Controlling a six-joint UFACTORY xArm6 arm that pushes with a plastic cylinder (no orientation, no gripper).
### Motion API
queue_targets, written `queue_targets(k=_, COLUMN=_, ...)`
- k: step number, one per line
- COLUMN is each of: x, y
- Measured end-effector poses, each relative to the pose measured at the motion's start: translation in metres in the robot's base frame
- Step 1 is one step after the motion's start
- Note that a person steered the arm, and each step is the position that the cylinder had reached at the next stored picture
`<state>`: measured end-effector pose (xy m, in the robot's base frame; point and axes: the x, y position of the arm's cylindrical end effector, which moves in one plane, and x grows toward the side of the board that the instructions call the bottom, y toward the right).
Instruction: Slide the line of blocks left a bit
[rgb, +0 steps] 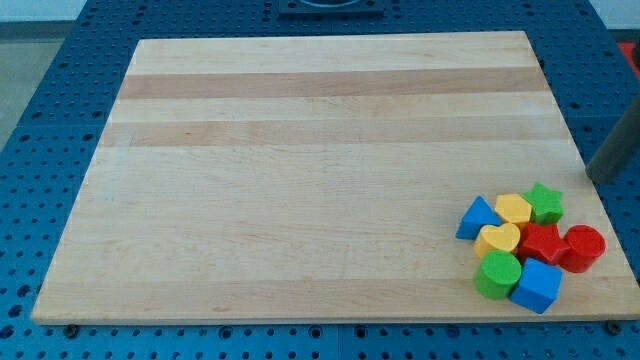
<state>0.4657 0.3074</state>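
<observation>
Several blocks sit bunched at the board's bottom right corner. A blue triangle (478, 218), a yellow pentagon-like block (513, 209) and a green star (545, 202) form the upper row. Below them lie a yellow heart (497, 240), a red star-like block (541, 243) and a red cylinder (584, 248). A green cylinder (498, 275) and a blue cube (537, 286) are lowest. My tip (597, 178) is at the view's right edge, above and to the right of the green star, apart from all the blocks.
The light wooden board (300, 170) lies on a blue perforated table (60, 90). The cluster sits close to the board's right and bottom edges.
</observation>
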Motion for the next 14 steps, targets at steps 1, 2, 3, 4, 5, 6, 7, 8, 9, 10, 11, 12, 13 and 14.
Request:
queue_targets(k=1, x=0.019, y=0.000)
queue_targets(k=2, x=0.019, y=-0.009)
queue_targets(k=3, x=0.019, y=-0.032)
queue_targets(k=4, x=0.026, y=-0.051)
queue_targets(k=5, x=0.027, y=-0.052)
queue_targets(k=6, x=0.027, y=-0.049)
queue_targets(k=7, x=0.035, y=-0.034)
queue_targets(k=8, x=0.044, y=-0.034)
queue_targets(k=9, x=0.044, y=-0.036)
queue_targets(k=10, x=0.044, y=-0.051)
queue_targets(k=11, x=0.044, y=-0.065)
queue_targets(k=12, x=0.044, y=-0.074)
queue_targets(k=13, x=0.044, y=-0.077)
queue_targets(k=14, x=0.044, y=-0.080)
